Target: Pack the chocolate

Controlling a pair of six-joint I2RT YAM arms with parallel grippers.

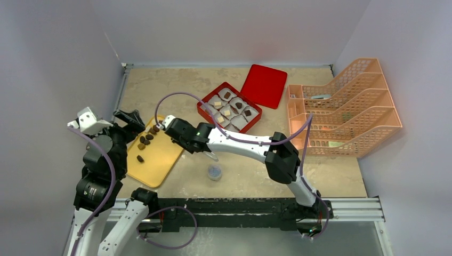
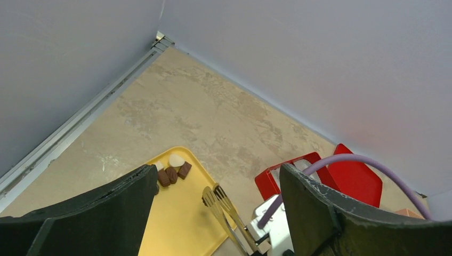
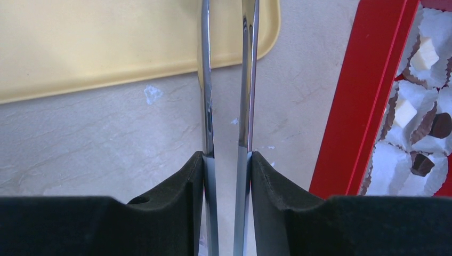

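Observation:
Several chocolate pieces point(image 1: 145, 141) lie on the yellow tray point(image 1: 160, 162); a cluster of them point(image 2: 171, 173) sits at its far end. More chocolate point(image 3: 424, 164) rests in white paper liners inside the red box point(image 1: 205, 109). My right gripper point(image 3: 227, 157) is shut on metal tongs point(image 3: 207, 106), whose nearly closed tips point(image 2: 213, 194) hover over the tray's right side. A small dark bit shows at the tips; I cannot tell what it is. My left gripper point(image 2: 213, 170) hangs open high up by the tray's far left end, holding nothing.
The red lid point(image 1: 264, 85) lies behind the box. An orange wire file rack point(image 1: 346, 106) fills the right side. A small grey-blue cap point(image 1: 214, 172) sits near the front centre. Walls close in at left, back and right.

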